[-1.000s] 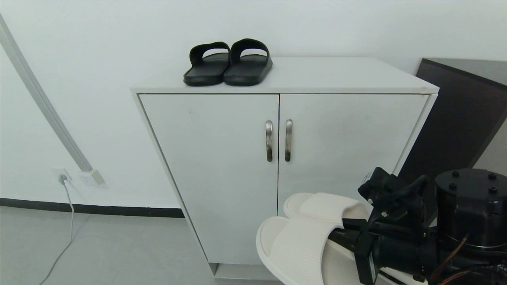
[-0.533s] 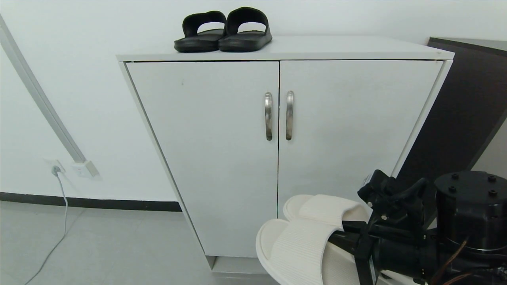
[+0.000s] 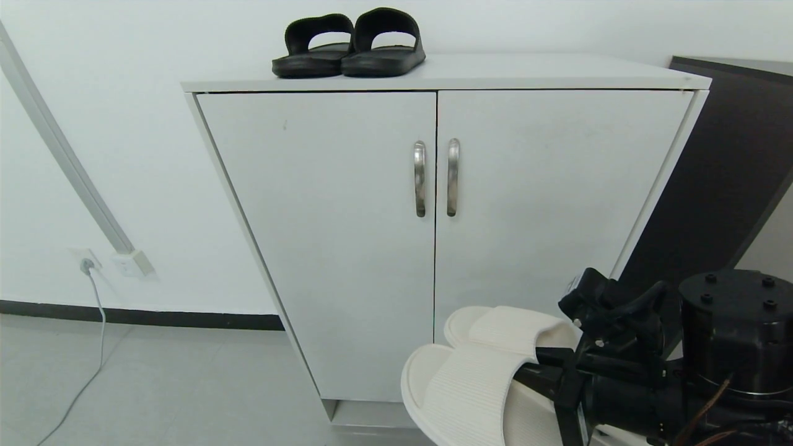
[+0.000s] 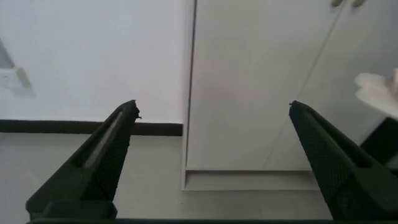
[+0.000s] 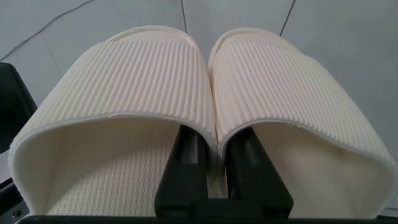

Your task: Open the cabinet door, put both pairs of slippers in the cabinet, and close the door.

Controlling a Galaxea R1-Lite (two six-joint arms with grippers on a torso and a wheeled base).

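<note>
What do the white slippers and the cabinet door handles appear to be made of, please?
White slippers: probably soft foam or rubber, matte, judging by the moulded ribbed straps and textured footbeds.
Cabinet door handles: apparently metal, polished, given their silvery sheen and reflections.

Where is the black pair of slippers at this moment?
In the head view the black slippers sit side by side on the cabinet top, toward its left end, above the closed left door.
</note>
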